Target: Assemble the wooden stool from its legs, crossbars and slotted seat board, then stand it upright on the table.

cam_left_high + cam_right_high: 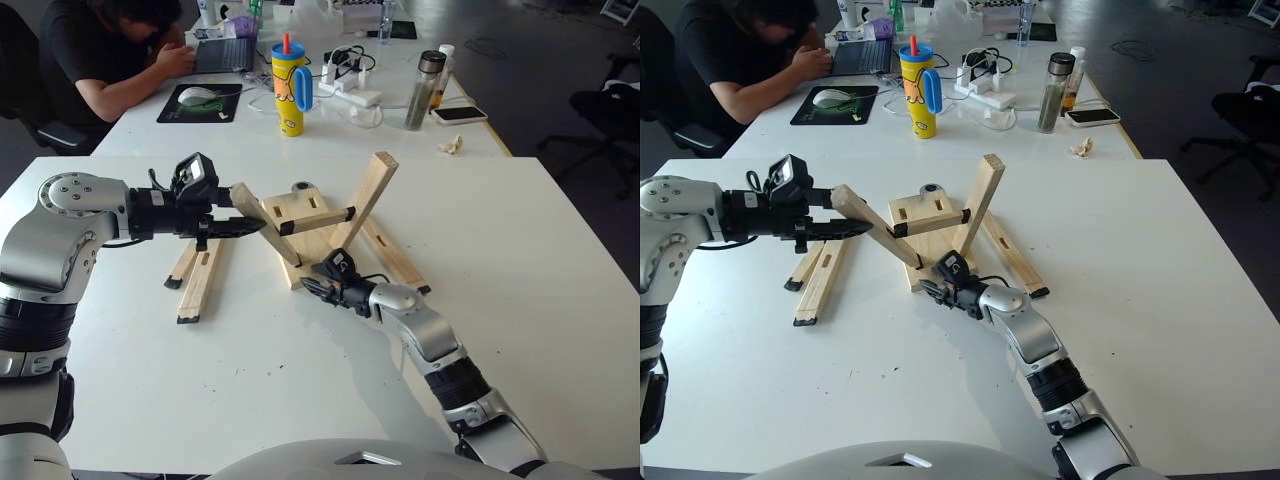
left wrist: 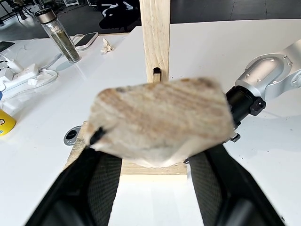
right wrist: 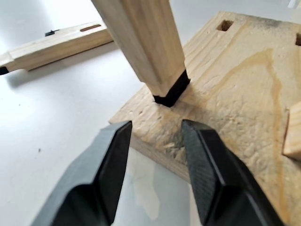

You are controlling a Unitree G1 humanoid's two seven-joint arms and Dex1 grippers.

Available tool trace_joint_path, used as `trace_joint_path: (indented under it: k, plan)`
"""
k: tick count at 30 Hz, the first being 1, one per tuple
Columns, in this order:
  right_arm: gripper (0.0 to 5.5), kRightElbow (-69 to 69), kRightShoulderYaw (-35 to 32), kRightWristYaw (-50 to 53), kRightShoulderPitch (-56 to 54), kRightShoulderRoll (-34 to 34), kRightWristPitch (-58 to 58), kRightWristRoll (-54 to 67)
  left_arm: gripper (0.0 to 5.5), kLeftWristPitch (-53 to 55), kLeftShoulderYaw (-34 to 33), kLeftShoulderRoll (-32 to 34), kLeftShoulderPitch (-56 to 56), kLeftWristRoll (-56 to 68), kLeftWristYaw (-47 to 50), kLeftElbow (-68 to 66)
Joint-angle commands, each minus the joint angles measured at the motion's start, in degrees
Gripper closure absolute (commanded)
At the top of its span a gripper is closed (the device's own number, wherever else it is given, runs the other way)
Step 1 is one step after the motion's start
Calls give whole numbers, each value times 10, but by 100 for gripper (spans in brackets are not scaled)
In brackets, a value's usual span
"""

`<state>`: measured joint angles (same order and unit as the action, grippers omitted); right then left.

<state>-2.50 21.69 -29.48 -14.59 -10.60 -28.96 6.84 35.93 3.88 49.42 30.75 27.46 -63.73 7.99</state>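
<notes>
The slotted seat board [image 1: 300,212] lies flat on the white table with two legs standing in it. A dark-tipped crossbar [image 1: 318,220] joins them. My left gripper [image 1: 252,227] is shut on the upper end of the tilted left leg [image 1: 270,240], whose end grain sits between the fingers [image 2: 160,120]. The other leg [image 1: 366,198] leans up to the right. My right gripper [image 1: 314,286] is open at the board's near corner [image 3: 235,94], its fingers [image 3: 110,165] straddling the board edge just below the left leg's black-tipped foot [image 3: 164,89].
Two loose legs [image 1: 198,272] lie left of the board and another one [image 1: 395,255] to its right. On the table behind stand a yellow cup [image 1: 289,90], a bottle [image 1: 425,90] and cables, with a person seated there. Bare tabletop lies near and right.
</notes>
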Motion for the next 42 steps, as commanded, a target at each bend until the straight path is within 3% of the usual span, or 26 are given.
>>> trace_joint_path:
  k: [1,14,18,23,27,30,35,42]
  plan:
    - [355,-40,32,-18,41,-21,-57,-17,344,12,41,-26,-7,-25,2,-43]
    - [355,-57,49,-30,38,-31,-56,-24,344,-12,130,-92,-14,-79,12,-116]
    - [355,-22,-10,-21,44,-3,-4,23,344,-21,129,-101,-7,-80,8,-157]
    - [426,132,-87,-39,52,28,23,130,344,-19,116,-107,8,-68,2,-175]
    - [503,230,-112,26,26,44,44,113,344,-20,109,-103,13,-66,-1,-178]
    - [546,245,-85,99,-21,46,90,9,344,-23,107,-102,18,-66,-5,-180]
    - [550,215,-38,184,-68,53,146,-137,344,-26,112,-106,34,-69,-12,-188]
    - [550,-16,108,101,0,17,-76,-207,344,-31,118,-111,43,-74,-12,-189]
